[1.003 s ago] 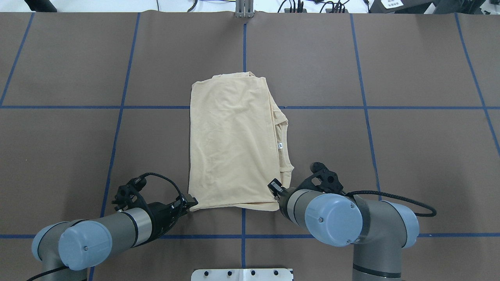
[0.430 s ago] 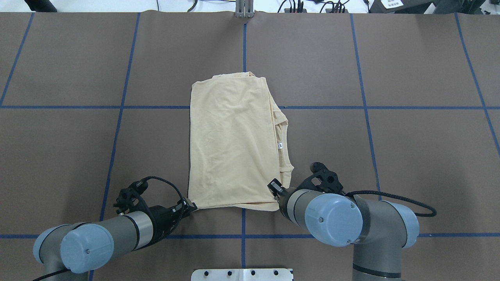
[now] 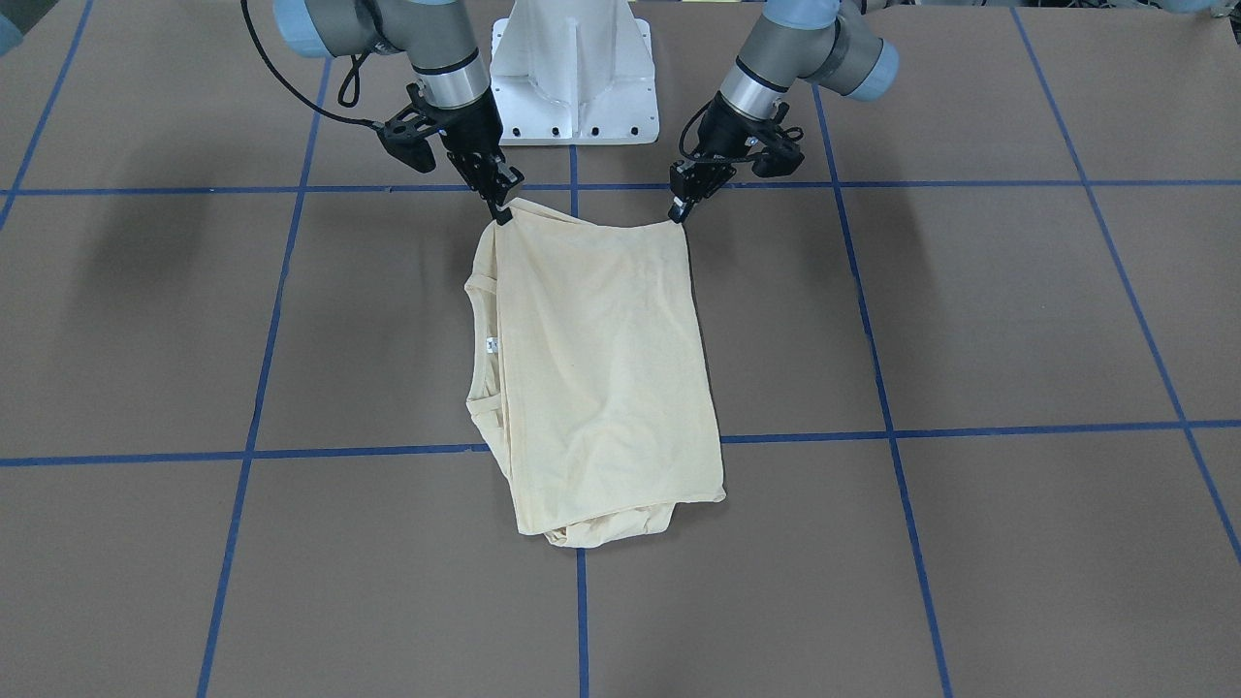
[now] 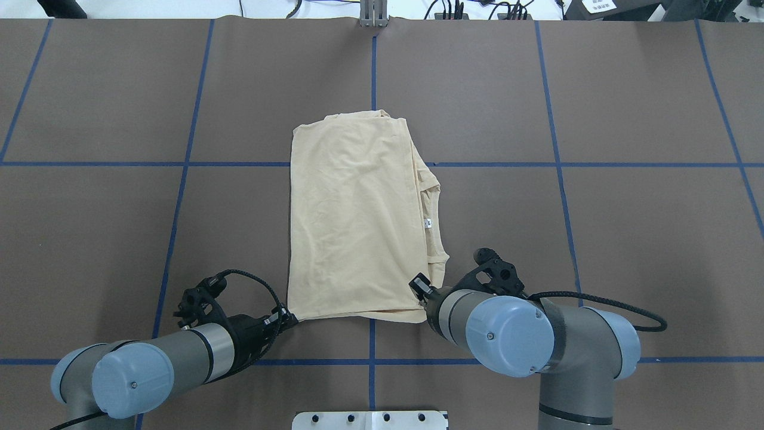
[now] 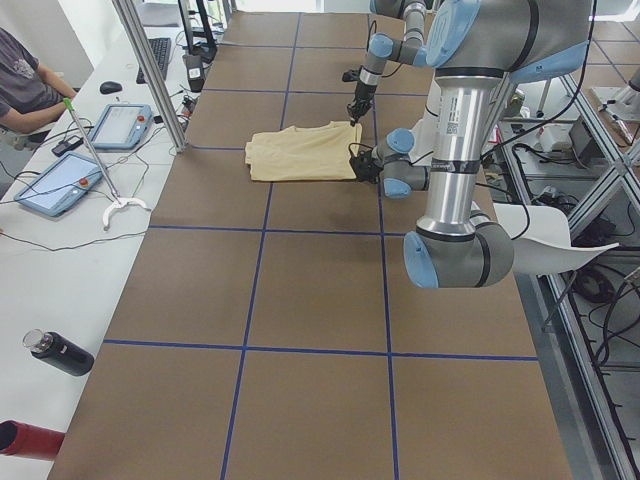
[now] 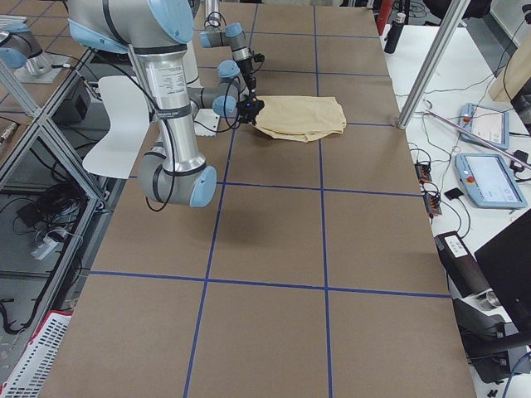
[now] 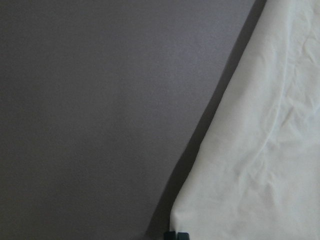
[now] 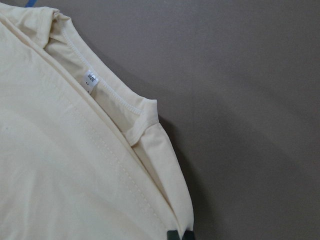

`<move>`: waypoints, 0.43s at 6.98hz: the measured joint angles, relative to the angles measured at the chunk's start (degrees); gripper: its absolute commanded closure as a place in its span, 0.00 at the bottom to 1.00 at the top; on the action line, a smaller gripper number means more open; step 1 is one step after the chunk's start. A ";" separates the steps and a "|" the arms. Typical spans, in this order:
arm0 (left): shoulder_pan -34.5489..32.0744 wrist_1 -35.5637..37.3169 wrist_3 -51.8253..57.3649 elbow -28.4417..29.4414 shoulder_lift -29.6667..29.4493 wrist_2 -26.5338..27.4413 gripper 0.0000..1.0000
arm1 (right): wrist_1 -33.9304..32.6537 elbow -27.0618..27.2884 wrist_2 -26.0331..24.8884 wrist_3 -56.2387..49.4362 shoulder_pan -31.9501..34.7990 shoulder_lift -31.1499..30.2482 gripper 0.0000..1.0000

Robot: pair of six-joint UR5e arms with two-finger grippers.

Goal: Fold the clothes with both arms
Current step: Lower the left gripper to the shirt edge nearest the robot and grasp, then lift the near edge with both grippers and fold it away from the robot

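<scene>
The shirt (image 4: 352,221) lies folded into a tall cream-yellow rectangle at the table's middle, its ribbed collar (image 8: 115,100) and white label (image 4: 427,223) showing along its right edge. My left gripper (image 4: 290,318) is shut on the shirt's near-left corner (image 7: 200,215); in the front-facing view it pinches that corner from the right (image 3: 676,215). My right gripper (image 3: 501,215) is shut on the near-right corner, which is lifted slightly. In the overhead view those fingertips show at the shirt's edge. The print is not visible.
The white pedestal base (image 3: 574,78) stands behind both arms. Blue tape lines (image 4: 373,89) grid the brown table. Beyond the far edge are an operators' bench with tablets (image 5: 60,185), a metal post (image 5: 150,75), a seated person (image 5: 25,90) and a dark bottle (image 5: 60,352).
My left arm has drawn back a little toward the robot's base, its gripper staying at the shirt's near-left corner. The right arm and the shirt's body have not moved.
</scene>
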 measured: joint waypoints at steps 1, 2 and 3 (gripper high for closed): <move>-0.13 0.00 0.06 -0.92 0.06 -0.14 1.00 | 0.00 0.00 0.00 -0.02 0.01 -0.03 1.00; -0.29 0.04 0.14 -2.88 0.32 -0.31 1.00 | 0.00 0.01 0.00 -0.04 0.06 -0.03 1.00; -0.42 0.66 0.18 -5.49 0.65 -0.54 1.00 | 0.00 0.38 0.02 -0.05 0.15 -0.09 1.00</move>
